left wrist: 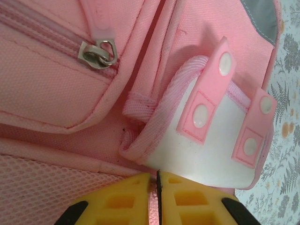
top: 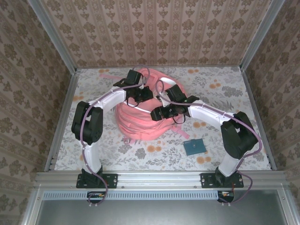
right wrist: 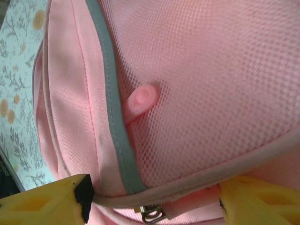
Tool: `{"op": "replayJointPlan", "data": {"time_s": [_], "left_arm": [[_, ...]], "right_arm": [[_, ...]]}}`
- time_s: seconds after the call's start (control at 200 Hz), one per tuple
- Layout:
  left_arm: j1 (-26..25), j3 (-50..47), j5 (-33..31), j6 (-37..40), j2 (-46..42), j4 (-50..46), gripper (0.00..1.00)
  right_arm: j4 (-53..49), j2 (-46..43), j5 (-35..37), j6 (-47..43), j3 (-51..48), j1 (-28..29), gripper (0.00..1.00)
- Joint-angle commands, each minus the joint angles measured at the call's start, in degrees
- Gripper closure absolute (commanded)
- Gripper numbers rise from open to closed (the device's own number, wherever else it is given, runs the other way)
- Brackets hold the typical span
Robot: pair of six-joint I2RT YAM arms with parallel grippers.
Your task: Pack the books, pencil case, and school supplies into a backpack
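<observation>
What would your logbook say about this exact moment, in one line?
left gripper: shut, pinching backpack fabric | right gripper: open, straddling backpack edge | teal book: on table, not yet packed

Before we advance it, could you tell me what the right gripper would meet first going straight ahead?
Likely the backpack, its mesh panel just beyond the right gripper's open fingers; depth is unclear.

Salmon-pink backpack (top: 140, 125) lying slumped at mid-table (top: 220, 93), with zip pockets, mesh panel and white patch; small teal book (top: 193, 147) lies flat, apart, to its near right.
</observation>
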Motion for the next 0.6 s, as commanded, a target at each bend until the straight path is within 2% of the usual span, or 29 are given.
{"op": "replayJointPlan", "data": {"time_s": [0.0,0.05,0.12,0.22,0.305,0.595], "left_arm": [[-0.67,1.81,-0.13,-0.79,2.03,-0.46,0.87],[-0.67,1.91,-0.08,-0.80,2.03,-0.50,0.87],[-0.67,2.10,0.00,-0.87,1.86,-0.62,0.87],[-0.58,2.29,0.09,-0.65,1.76,-0.96,0.87],[-0.58,2.49,-0.04,-0.62,1.76,-1.18,0.87],[-0.32,2.90,0.48,-0.87,1.38,-1.38,0.87]], "right_arm": [[-3.51,-3.06,-0.88,-2.57,-1.63,2.25,0.33],[-3.37,-3.35,1.13,-2.59,-2.01,2.78,0.38],[-3.37,-3.42,3.61,-2.72,-1.96,3.37,0.49],[-3.88,-2.79,7.29,-3.38,-1.12,3.82,0.58],[-5.09,-2.25,7.60,-4.39,-0.02,4.14,0.59],[-4.62,-2.11,-1.51,-5.93,-0.07,7.30,0.60]]}}
